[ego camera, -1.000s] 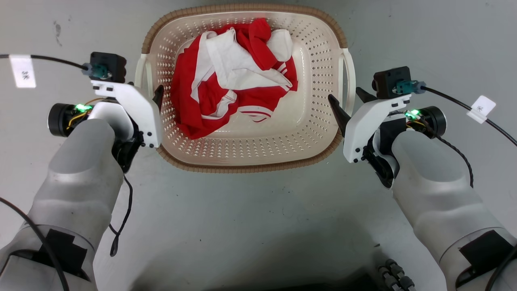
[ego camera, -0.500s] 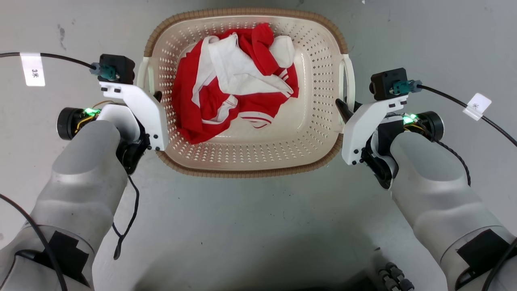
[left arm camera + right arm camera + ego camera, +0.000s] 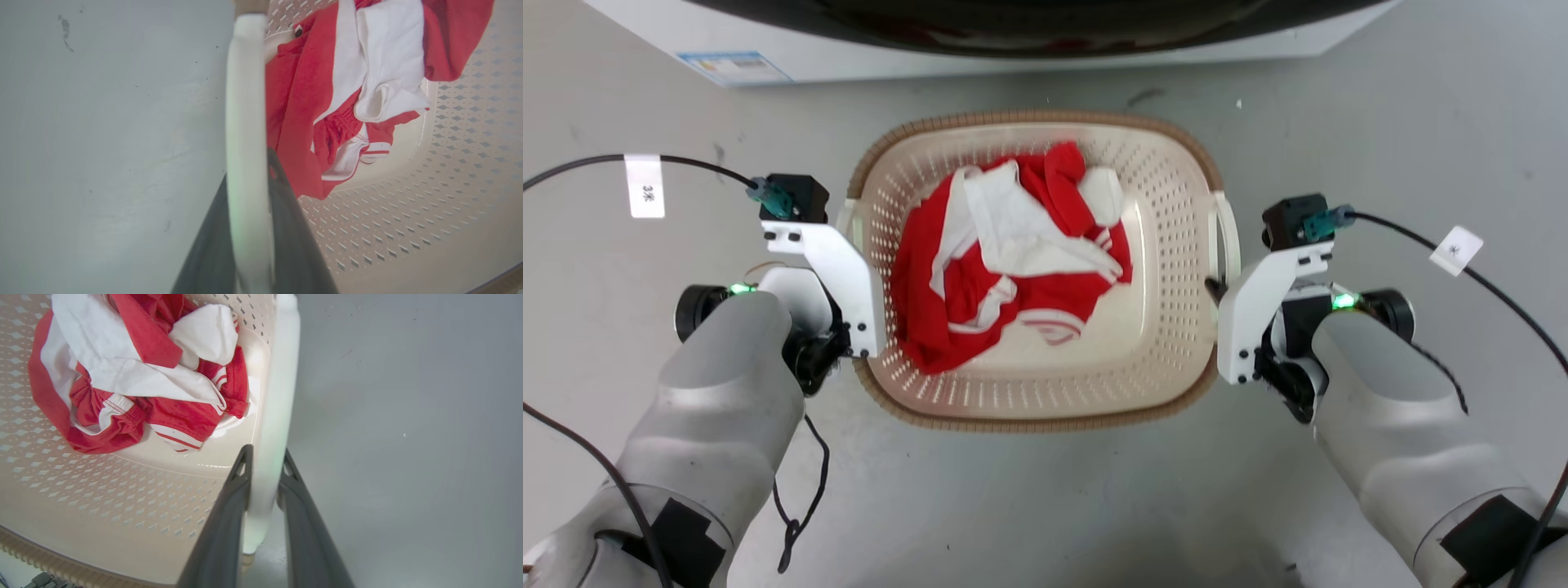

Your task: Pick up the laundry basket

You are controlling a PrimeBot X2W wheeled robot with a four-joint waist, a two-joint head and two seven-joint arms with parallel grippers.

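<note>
The laundry basket (image 3: pixel 1168 163), cream perforated plastic with a brown woven-look rim, sits between my two arms with red and white clothes (image 3: pixel 1005 269) inside. My left gripper (image 3: pixel 854 245) is at its white left handle (image 3: pixel 847 214). The left wrist view shows that handle (image 3: pixel 245 102) pinched between the two dark fingers of the left gripper (image 3: pixel 248 167). My right gripper (image 3: pixel 1218 284) is at the right handle (image 3: pixel 1227 237). In the right wrist view the right gripper (image 3: pixel 267 453) is shut on that handle (image 3: pixel 273 396). I cannot tell whether the basket touches the floor.
A white washing machine (image 3: pixel 768 49) with a dark door runs along the top edge, just beyond the basket. Grey floor (image 3: pixel 1045 506) surrounds the basket. Black cables with white tags (image 3: pixel 645 186) trail from both wrists.
Both grippers moved inward and shut on the basket's side handles. The head camera shifted, so the basket sits lower in the picture and the washing machine has come into view.
</note>
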